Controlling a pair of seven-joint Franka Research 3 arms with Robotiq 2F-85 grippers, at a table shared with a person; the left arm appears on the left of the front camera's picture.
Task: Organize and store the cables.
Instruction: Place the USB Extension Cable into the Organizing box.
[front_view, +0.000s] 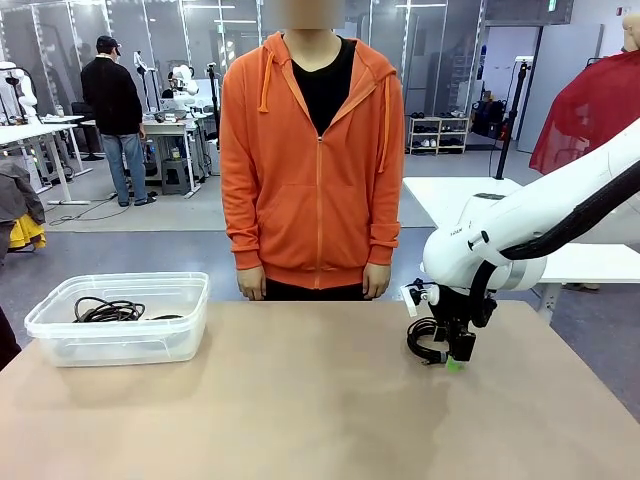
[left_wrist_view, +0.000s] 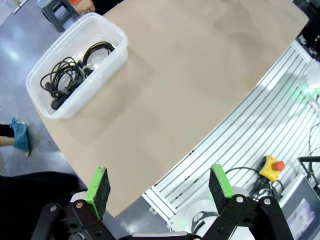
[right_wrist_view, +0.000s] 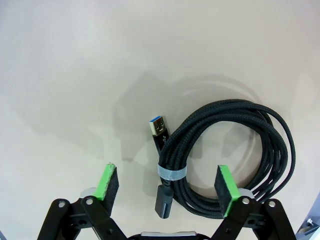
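The table is bare across its middle and near side, so there is wide room to pass between the plastic bin at the left and the right gripper at the right. The bin stands at the far left corner with cables piled inside; its top is uncovered. A coiled cable lies on the table under the right gripper, one side between the jaws, which seem partly closed. A person stands at the far edge, hands hanging clear of the tabletop.
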